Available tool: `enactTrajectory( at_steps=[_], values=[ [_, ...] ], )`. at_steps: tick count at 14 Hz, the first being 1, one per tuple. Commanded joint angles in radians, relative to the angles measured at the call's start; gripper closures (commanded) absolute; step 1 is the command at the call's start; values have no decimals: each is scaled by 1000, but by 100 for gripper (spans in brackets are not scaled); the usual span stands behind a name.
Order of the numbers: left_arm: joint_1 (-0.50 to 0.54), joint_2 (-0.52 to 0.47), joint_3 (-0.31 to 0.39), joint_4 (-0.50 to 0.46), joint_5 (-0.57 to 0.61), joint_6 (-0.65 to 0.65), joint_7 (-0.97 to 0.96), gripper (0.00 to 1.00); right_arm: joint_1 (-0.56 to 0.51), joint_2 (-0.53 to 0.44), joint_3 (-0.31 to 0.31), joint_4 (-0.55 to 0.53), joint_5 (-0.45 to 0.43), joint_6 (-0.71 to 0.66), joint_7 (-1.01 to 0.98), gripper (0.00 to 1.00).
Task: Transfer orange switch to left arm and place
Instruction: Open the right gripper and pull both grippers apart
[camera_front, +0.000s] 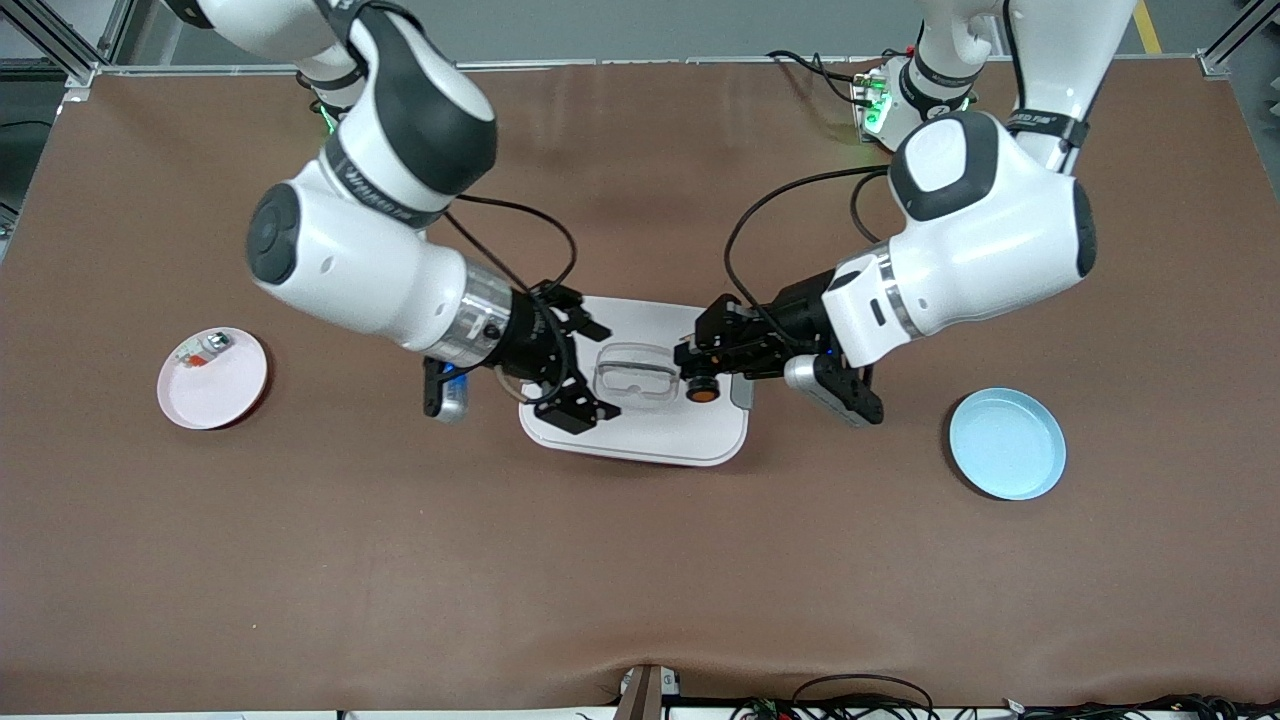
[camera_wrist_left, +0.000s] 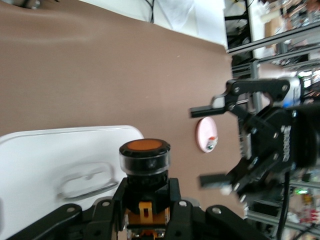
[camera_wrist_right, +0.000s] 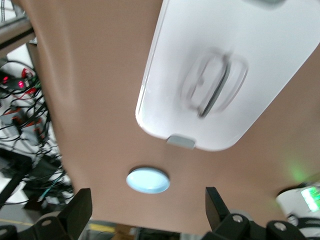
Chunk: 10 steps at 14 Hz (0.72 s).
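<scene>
The orange switch is a tiny black part with an orange round cap. My left gripper is shut on it above the white box, over the box's end toward the left arm. In the left wrist view the orange switch stands cap up between the fingers of the left gripper. My right gripper is open and empty over the box's other end, apart from the switch. The right wrist view shows the right gripper spread wide, with the box under it.
A pink plate with a small white-grey part lies toward the right arm's end of the table. A blue plate lies toward the left arm's end. Black cables loop over the table beside both wrists.
</scene>
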Motion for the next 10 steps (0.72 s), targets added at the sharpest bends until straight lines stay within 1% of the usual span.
enactTrajectory(
  at_steps=[1, 3, 5, 7, 9, 10],
  values=[
    [35, -51, 6, -14, 92, -96, -13, 100, -74, -2, 10, 21, 4, -119, -113, 0],
    [66, -76, 6, -12, 173, -179, -31, 100, -122, -9, 8, 19, -13, -206, -237, 0],
    [116, -97, 4, -11, 250, -257, -37, 100, -160, -17, 10, 19, -68, -281, -349, 0],
    [159, -126, 6, -8, 317, -344, -36, 100, -197, -19, 10, 19, -100, -347, -438, 0],
    [196, -178, 6, -8, 423, -420, -31, 100, -245, -32, 10, 19, -120, -396, -551, 0],
    [205, -200, 6, -8, 487, -452, -31, 100, -257, -39, 10, 19, -152, -416, -645, 0]
  ],
)
